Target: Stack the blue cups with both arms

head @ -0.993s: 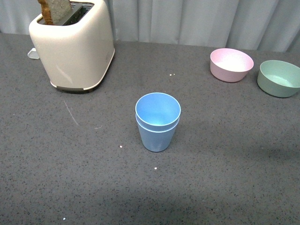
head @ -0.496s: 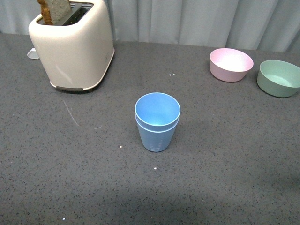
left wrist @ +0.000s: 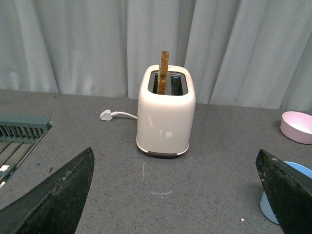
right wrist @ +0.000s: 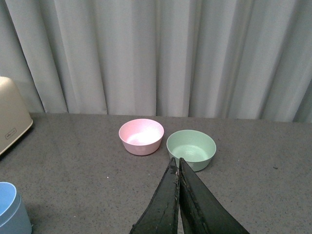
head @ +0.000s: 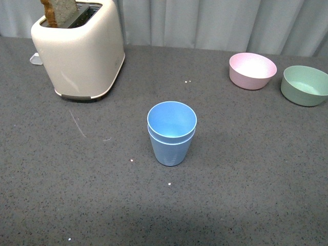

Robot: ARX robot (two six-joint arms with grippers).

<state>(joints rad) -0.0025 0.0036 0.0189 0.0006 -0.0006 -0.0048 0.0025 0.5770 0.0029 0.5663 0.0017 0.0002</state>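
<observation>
Blue cups [head: 171, 132]: one nested inside the other, upright, mid-worktop in the front view; the inner rim sits just above the outer rim; nothing is touching the stack. Worktop [head: 246, 174]: dark grey, speckled, with a few white specks near the cups.

Toaster [head: 78, 48]: cream, far left corner, well apart from the cups; a slice of bread [head: 60, 11] stands upright in one slot. Pink bowl [head: 252, 70] and green bowl [head: 304, 85]: far right, just beside each other, apart; both upright.

Neither arm appears in the front view.

Left pincer [left wrist: 175, 195], left wrist view: jaws spread wide, both tips at the frame corners, nothing between them; the toaster stands in the gap beyond, its white plug [left wrist: 106, 115] lying on the worktop beside it; an edge of the blue cups shows by one jaw tip, not touching as far as can be seen; a green slatted rack [left wrist: 19, 127] sits at the frame edge.

Right pincer [right wrist: 178, 168], right wrist view: jaws pressed together, holding nothing; both bowls lie beyond the tips; it is well apart from the cups, seen at the frame corner.
</observation>
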